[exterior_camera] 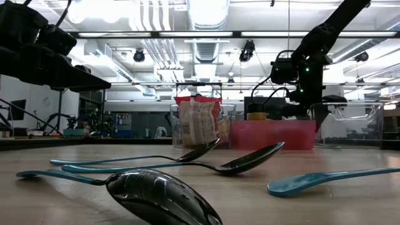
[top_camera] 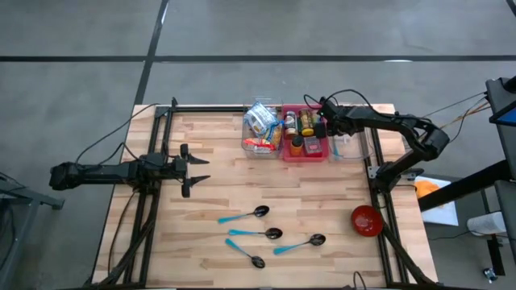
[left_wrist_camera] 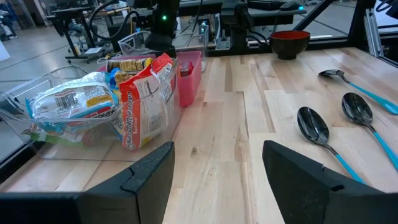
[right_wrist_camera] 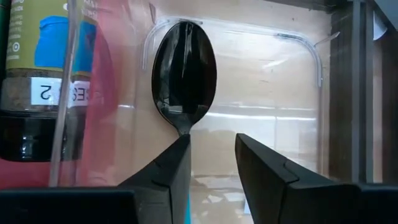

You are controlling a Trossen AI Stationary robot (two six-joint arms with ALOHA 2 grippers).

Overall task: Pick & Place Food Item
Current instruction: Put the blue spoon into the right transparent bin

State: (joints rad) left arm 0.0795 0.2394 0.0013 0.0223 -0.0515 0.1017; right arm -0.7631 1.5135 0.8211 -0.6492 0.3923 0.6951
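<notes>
A: Where is your right tool (top_camera: 324,127)?

B: You have it over the bins at the far edge of the counter (top_camera: 218,193), above the clear bin (top_camera: 352,147) just beside the pink bin (top_camera: 305,155). In the right wrist view a black spoon (right_wrist_camera: 184,78) lies in that clear bin, its bowl flat on the bottom and its neck running between your fingers (right_wrist_camera: 272,171). They stand a little apart; I cannot tell whether they touch the handle.

A: And my left tool (top_camera: 196,171)?

B: It waits over the left side of the counter, well apart from everything, with its fingers spread and nothing between them.

A: What else lies there?

B: Snack packets (top_camera: 262,121) fill another clear bin (top_camera: 251,147) beside the pink one, which holds jars (top_camera: 306,122). Four teal-handled spoons (top_camera: 267,234) lie on the near middle of the counter, and a red bowl (top_camera: 366,220) sits near your right edge.
</notes>
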